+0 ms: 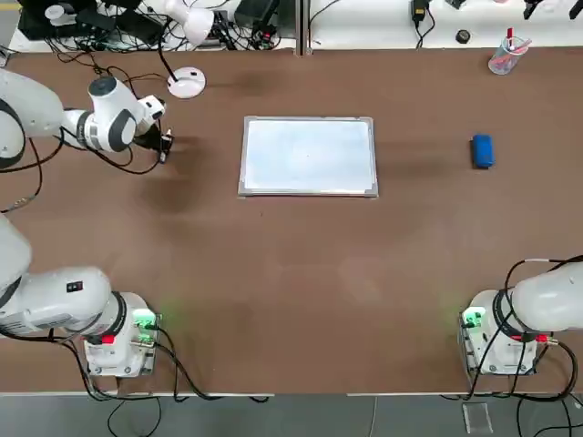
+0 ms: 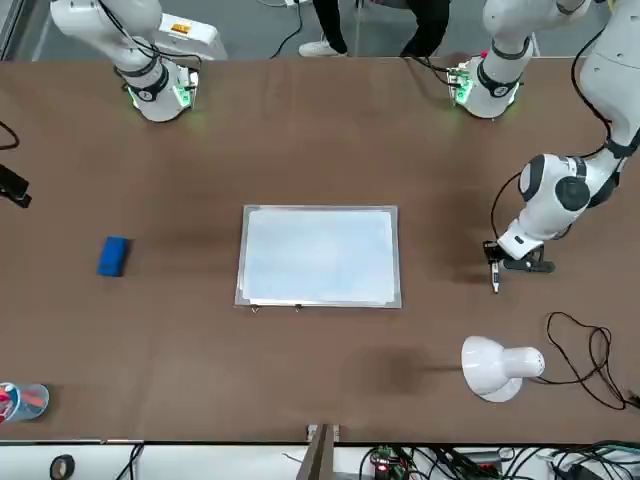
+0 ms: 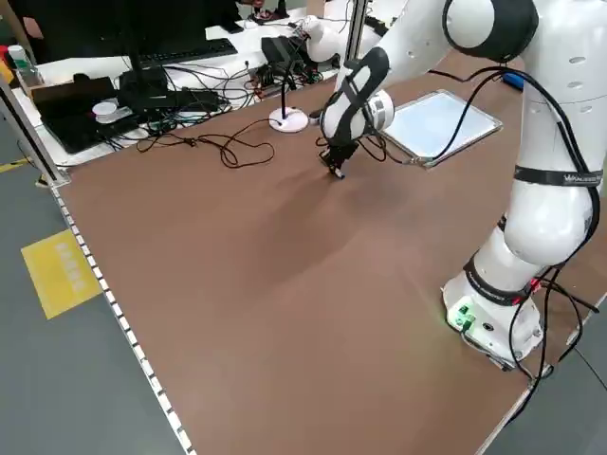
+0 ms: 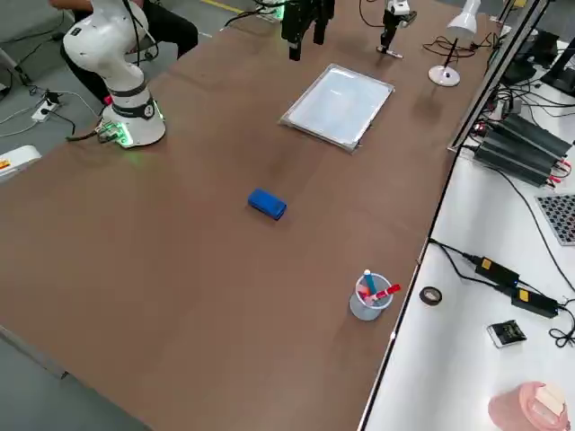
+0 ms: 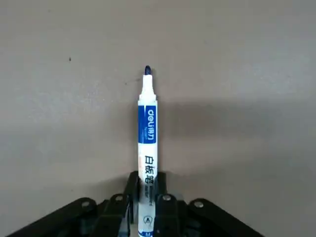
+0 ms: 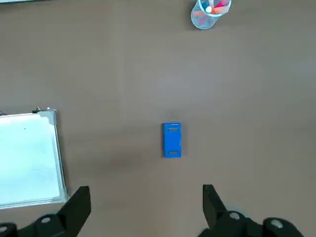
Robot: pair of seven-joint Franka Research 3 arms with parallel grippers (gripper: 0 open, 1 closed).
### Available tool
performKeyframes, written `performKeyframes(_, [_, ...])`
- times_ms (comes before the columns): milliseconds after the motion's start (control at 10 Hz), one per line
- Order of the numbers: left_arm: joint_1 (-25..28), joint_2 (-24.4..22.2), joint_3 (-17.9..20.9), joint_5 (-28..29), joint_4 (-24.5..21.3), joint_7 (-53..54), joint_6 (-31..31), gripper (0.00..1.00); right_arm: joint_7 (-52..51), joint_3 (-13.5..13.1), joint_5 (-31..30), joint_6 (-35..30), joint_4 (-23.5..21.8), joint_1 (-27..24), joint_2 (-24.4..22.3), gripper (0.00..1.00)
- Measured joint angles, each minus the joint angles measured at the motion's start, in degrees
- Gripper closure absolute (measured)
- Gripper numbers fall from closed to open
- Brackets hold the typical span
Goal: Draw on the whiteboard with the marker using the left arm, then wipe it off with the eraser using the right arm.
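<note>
Over the bench (image 1: 301,282), to the left of the whiteboard (image 1: 308,157), my left hand (image 5: 147,176) is clamped on the whiteboard marker (image 5: 148,118). Grip is on the barrel's rear part; nib is bare and projects well beyond the fingers. Assessment: held level, the nib should not reach the surface before my fingers do, but the free length leaves the stroke in clear view. A shallow grip on a slim barrel could let it pivot under pressure; light contact is advised.

The whiteboard lies flat between my two arms, within likely reach of both; no clear drawing is seen on it. Next requirement: carry the marker across and lower it nib first.

To the whiteboard's right, the blue eraser (image 1: 483,151) lies on the bench, well apart from it, presumably to keep the drawing area free. My right hand (image 6: 146,188) waits above that side, fingers wide apart and holding nothing, suitably set for the eraser.
</note>
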Motion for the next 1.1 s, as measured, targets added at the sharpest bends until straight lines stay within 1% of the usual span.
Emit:
performKeyframes(100, [0.0,0.0,-0.3,0.0,0.8,-0.6,-2.2,0.83,0.0,0.0,0.0,0.0,0.0,0.0,0.0,0.0])
performKeyframes(200, [0.1,-0.2,-1.2,-0.3,2.3,-2.1,-5.9,0.83,0.0,0.0,0.0,0.0,0.0,0.0,0.0,0.0])
performKeyframes(400, [0.3,-1.1,-5.3,-3.2,6.6,-7.1,-15.2,0.83,0.0,0.0,0.0,0.0,0.0,0.0,0.0,0.0])
performKeyframes(600, [-0.1,-2.2,-10.4,-9.3,11.8,-13.3,-24.2,0.83,0.0,0.0,0.0,0.0,0.0,0.0,0.0,0.0])
performKeyframes(800, [-1.3,-2.5,-14.4,-17.5,17.3,-20.0,-31.4,0.83,0.0,0.0,0.0,-0.1,0.0,0.0,0.0,0.0])
performKeyframes(900, [-2.2,-2.2,-15.6,-21.8,19.7,-23.8,-33.4,0.83,0.0,0.0,0.0,-0.1,0.0,0.0,0.0,0.0])
performKeyframes(1100, [-4.6,-0.6,-17.0,-29.7,23.5,-31.5,-34.6,0.83,0.0,0.0,0.0,-0.1,-0.1,0.0,0.0,0.0])
